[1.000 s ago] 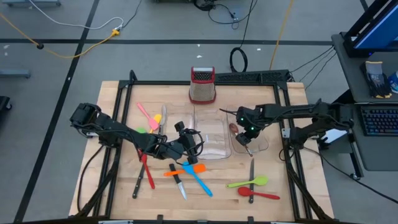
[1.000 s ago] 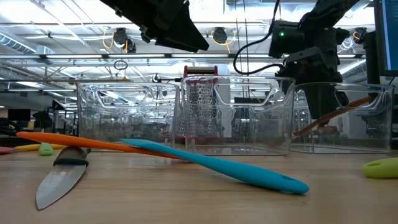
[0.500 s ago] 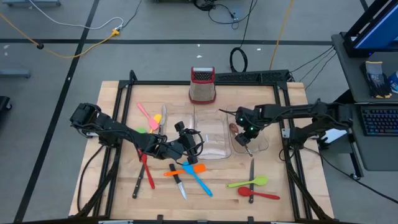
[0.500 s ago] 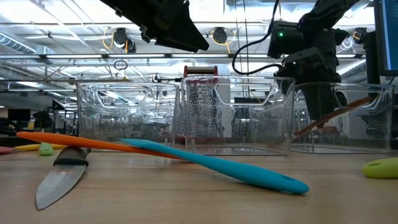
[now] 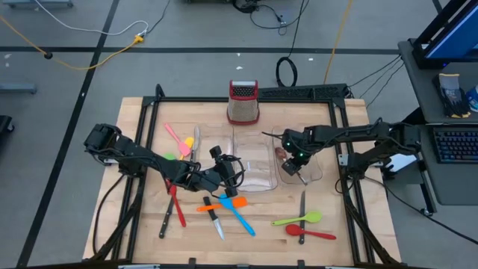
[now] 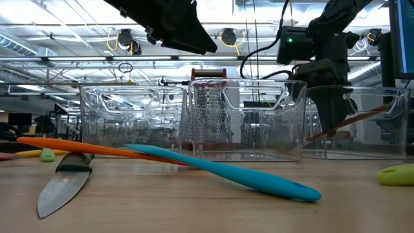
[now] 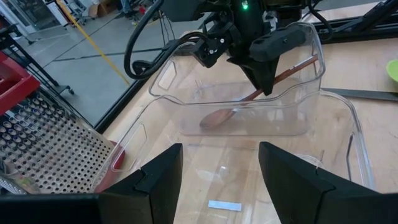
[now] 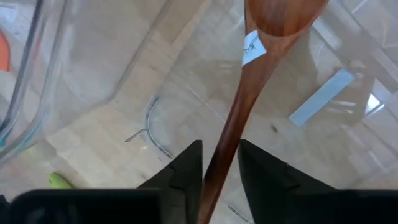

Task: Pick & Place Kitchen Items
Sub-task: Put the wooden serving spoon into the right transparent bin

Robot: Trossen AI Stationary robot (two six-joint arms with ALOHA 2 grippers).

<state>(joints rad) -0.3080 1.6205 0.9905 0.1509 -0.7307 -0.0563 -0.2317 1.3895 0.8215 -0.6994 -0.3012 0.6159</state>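
Two dark arms over a wooden bench point(image 5: 134, 119), one from each side. Left arm point(image 5: 149, 161) stretched high toward the middle, its jaws part open with nothing between them, just at the near wall of the middle clear bin point(image 5: 254, 161). Right arm point(image 5: 351, 134) bent in from the far side, its jaws pointing down into the smaller right-hand clear bin point(image 5: 314, 175), drawn narrow on either side of the brown spoon's handle; cannot tell whether pressing on the wood or just clear of it.

Steel box grater point(image 5: 243, 104) with a red top upright behind the bins, near the bench's back edge.

Brown spoon point(image 7: 261, 90) inside the right-hand bin: bowl down on the bin floor, handle slanting up and resting over the rim, a small white sticker just below the bowl.

Loose on the bench in front of the bins:
- blue spatula point(image 5: 240, 217) crossed with an orange spatula point(image 5: 224, 204), a black-handled knife point(image 5: 215, 223) just beside them;
- green spoon point(image 5: 299, 219) and red spoon point(image 5: 310, 233) side by side toward the right, a second knife point(image 5: 302, 205) near them, pointing at the right-hand bin;
- pink spatula point(image 5: 173, 134) to the left of the bins, beyond the left arm;
- red utensil point(image 5: 175, 205) on the near side of the left arm.
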